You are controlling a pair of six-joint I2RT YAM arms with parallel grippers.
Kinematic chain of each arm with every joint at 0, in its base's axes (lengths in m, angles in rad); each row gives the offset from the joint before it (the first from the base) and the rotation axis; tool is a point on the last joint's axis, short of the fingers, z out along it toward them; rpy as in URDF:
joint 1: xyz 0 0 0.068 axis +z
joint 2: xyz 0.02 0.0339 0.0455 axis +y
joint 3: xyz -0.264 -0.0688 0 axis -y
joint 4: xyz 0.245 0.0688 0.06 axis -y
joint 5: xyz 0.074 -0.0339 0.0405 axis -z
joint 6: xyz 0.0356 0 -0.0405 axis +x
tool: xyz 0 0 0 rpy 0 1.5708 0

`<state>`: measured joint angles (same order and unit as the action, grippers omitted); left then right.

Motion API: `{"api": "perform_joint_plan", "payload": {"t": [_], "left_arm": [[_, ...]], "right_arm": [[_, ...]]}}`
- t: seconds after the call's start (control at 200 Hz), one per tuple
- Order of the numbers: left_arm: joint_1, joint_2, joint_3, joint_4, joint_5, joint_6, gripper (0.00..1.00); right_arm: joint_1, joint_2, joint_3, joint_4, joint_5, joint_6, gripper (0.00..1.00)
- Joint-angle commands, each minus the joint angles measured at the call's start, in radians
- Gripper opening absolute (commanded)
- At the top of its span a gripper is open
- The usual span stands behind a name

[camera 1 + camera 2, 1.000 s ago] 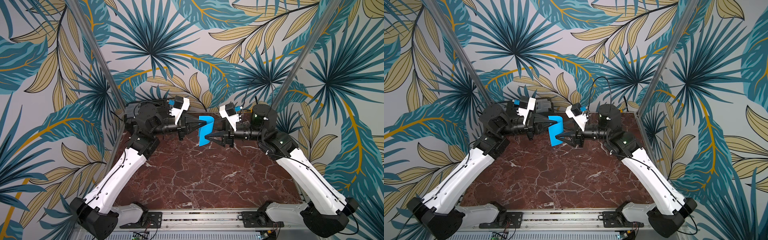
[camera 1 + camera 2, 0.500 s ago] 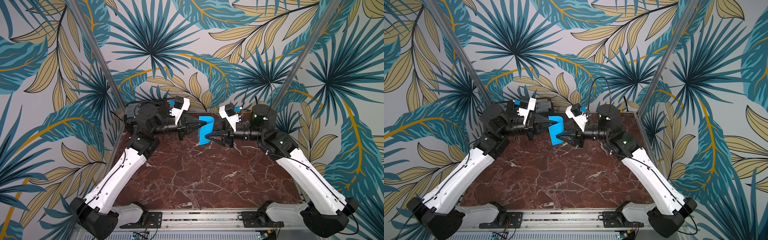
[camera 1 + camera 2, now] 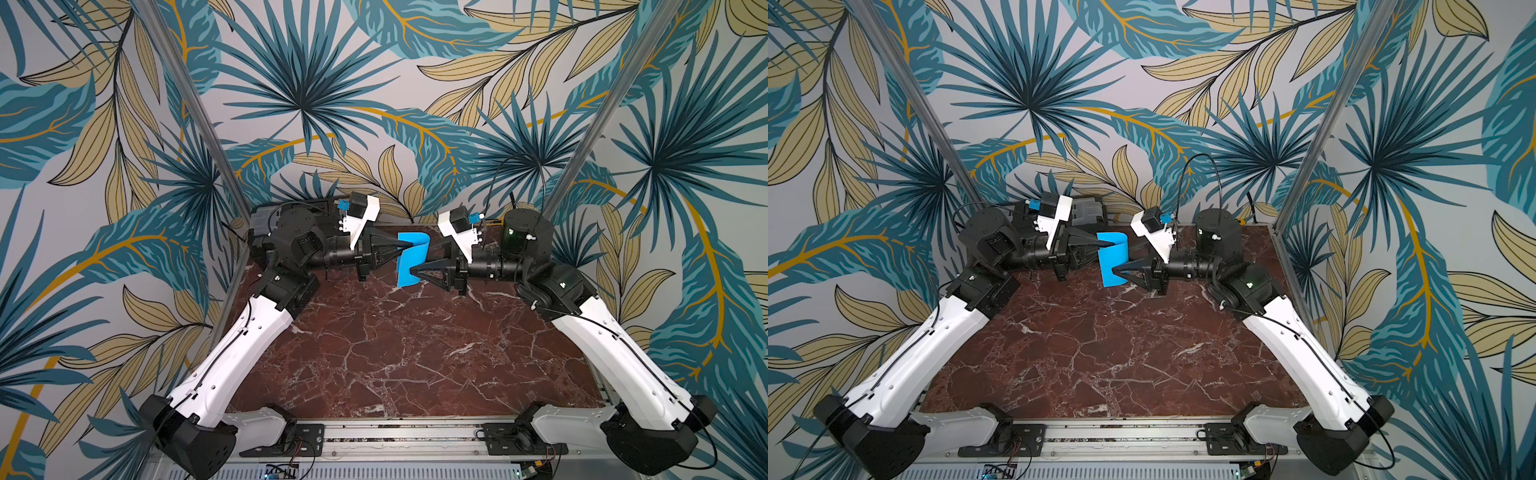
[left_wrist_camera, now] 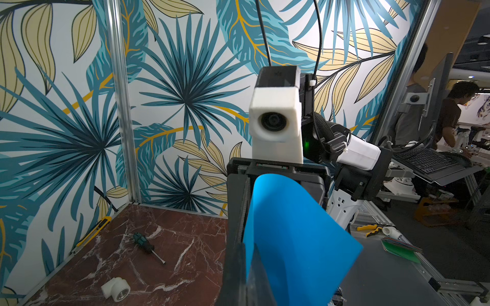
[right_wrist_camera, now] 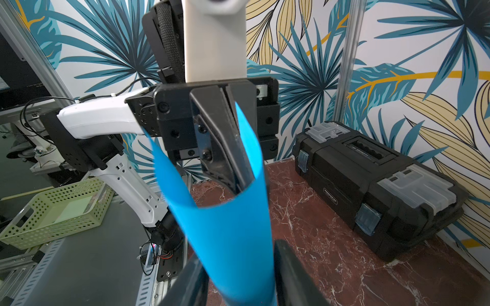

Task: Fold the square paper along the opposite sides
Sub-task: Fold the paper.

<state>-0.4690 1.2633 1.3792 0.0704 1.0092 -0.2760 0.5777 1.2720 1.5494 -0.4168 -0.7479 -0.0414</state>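
The table (image 3: 415, 353) is red-brown stone. At the back of it stands a black toolbox (image 5: 371, 172). Its lid is shut, so I cannot see what is in it. Off the table sits a green basket (image 5: 53, 227) full of little holes. Something flat and pale lies inside it.

The paper (image 3: 415, 253) is up in the air over the back of the table, between the two grippers. It bends round in a big curve. I think it is very light and floppy. It could slip or crumple, so it is best held by its edges with a soft squeeze.

The left gripper (image 3: 400, 248) pinches one edge tight. The right gripper (image 5: 240, 249) has its fingers apart, one on each side of the bent paper. I cannot tell if they press it yet.
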Motion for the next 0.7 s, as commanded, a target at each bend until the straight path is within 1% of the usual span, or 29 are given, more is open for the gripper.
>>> {"api": "perform_joint_plan", "payload": {"t": [0.0,0.295,0.456,0.696], "left_arm": [[0.007,-0.001,-0.007,0.004,0.002,0.015,0.0],[0.007,0.001,-0.008,0.007,0.002,0.015,0.0],[0.007,0.002,-0.006,0.012,0.004,0.01,0.0],[0.006,0.004,-0.01,0.012,0.004,0.011,0.0]], "right_arm": [[0.005,0.004,0.003,0.009,-0.004,0.002,0.41],[0.005,0.013,0.003,0.009,-0.014,0.005,0.39],[0.007,0.011,0.006,0.013,-0.012,0.005,0.35],[0.009,0.01,0.014,0.018,-0.012,0.006,0.35]]}}
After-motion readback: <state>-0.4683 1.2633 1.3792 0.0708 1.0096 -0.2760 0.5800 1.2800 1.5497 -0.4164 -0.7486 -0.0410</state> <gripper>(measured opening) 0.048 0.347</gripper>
